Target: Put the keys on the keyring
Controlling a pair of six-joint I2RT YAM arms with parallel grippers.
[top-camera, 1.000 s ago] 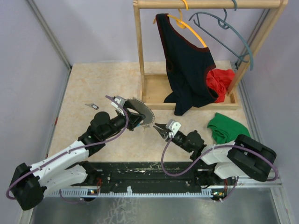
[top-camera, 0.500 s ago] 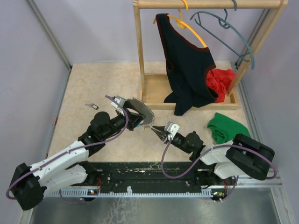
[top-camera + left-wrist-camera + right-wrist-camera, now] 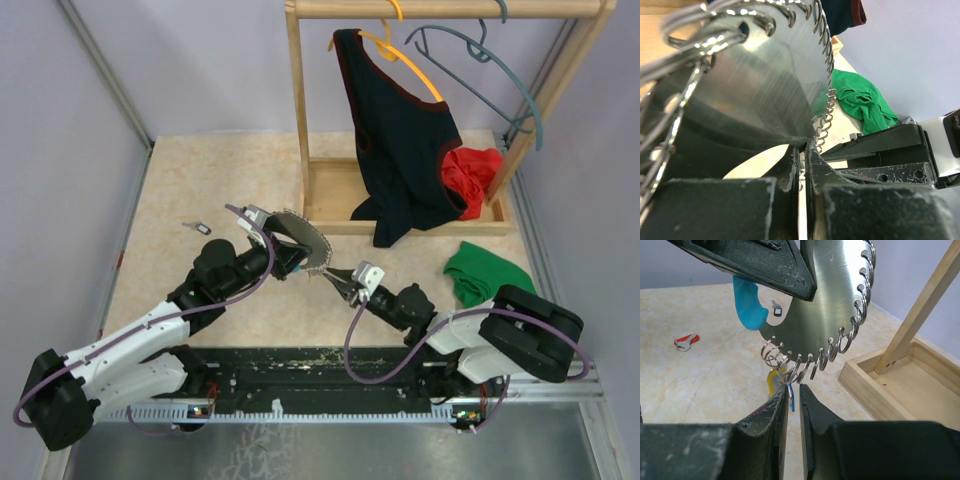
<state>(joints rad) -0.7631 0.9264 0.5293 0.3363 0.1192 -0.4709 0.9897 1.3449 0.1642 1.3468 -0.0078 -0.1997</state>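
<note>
The keyring (image 3: 300, 238) is a shiny metal plate edged with several small wire rings, with a light-blue curved part (image 3: 747, 305). My left gripper (image 3: 288, 262) is shut on its plain edge and holds it above the table; the left wrist view shows the plate (image 3: 765, 85) rising from the jaws (image 3: 802, 155). My right gripper (image 3: 335, 276) is just under the lowest rings, its jaws (image 3: 792, 390) nearly together on a blue key (image 3: 791, 401). A yellow key (image 3: 771, 382) hangs beside it. A red key (image 3: 686, 341) and a black key (image 3: 198, 228) lie on the table.
A wooden clothes rack (image 3: 330, 195) stands at the back right with a black top (image 3: 400, 140) on a yellow hanger and a grey-blue hanger (image 3: 490, 70). A red cloth (image 3: 472, 172) lies in its base. A green cloth (image 3: 485, 272) lies behind my right arm.
My right gripper has edged slightly left, closer to the rings at the keyring's lower edge. The left arm and keyring have not moved.
</note>
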